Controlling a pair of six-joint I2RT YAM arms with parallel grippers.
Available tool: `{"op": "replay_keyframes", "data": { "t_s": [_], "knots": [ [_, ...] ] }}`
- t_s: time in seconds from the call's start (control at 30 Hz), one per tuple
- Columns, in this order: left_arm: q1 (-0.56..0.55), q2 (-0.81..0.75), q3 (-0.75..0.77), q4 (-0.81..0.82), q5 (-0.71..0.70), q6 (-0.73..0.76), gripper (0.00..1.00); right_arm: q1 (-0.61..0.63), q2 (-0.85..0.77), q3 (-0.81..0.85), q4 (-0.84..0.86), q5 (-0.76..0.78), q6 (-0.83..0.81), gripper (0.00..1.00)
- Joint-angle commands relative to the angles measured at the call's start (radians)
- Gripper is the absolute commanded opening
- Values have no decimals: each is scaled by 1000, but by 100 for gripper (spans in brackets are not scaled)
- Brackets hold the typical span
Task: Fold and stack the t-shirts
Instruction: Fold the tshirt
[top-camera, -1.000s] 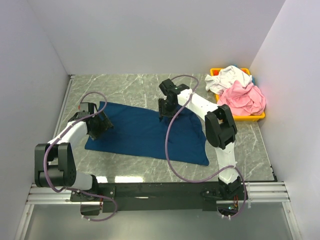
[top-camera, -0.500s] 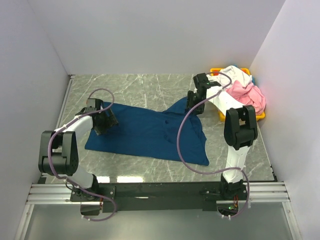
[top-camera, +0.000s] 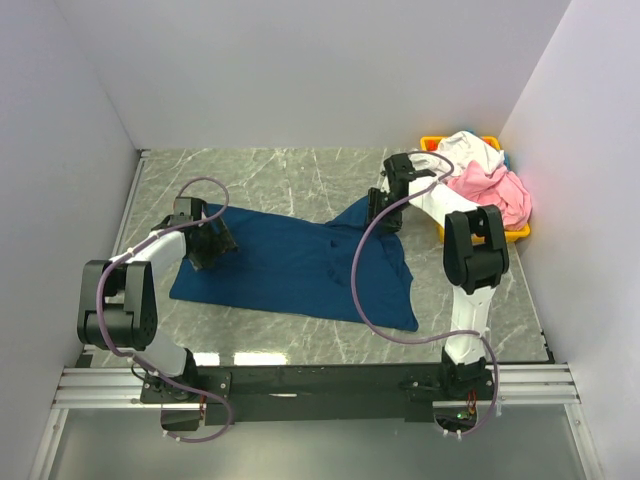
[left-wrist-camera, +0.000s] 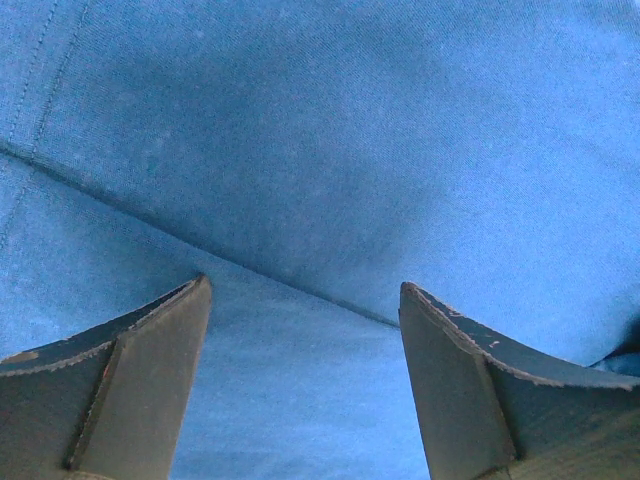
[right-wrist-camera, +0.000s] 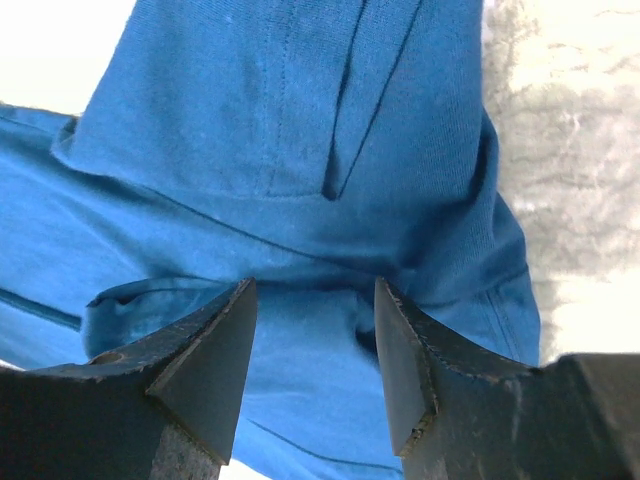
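Mostly flat, the navy t-shirt (top-camera: 290, 265) lies on the table (top-camera: 270, 175), its far right corner bunched below the right gripper (right-wrist-camera: 315, 285). The left gripper (left-wrist-camera: 305, 290) is over its left edge. Both grippers' jaws stand apart, holding nothing. Bare marble lies beyond the far edge.

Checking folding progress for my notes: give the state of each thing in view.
navy t-shirt: laid out, partly folded, far right corner bunched up
pink t-shirt: crumpled in bin
white t-shirt: crumpled in bin
yellow bin: upright, heaped
left gripper: open above navy cloth
right gripper: open over bunched corner
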Motion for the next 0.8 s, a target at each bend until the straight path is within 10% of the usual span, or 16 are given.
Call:
{"op": "replay_keyframes", "data": {
  "t_s": [0.0,0.2,0.57,0.77],
  "knots": [
    [0,-1,4,20,11,3,82,-3,31,16,22,-16,-37,57],
    [0,-6,-3,19,10,1,82,-2,63,36,8,-34,-62,56],
    [0,-13,-11,20,7,1,82,1,-56,10,-20,-66,-49,4],
    [0,-10,-14,23,8,0,82,0,-172,-29,21,-82,-48,0]
  ]
}}
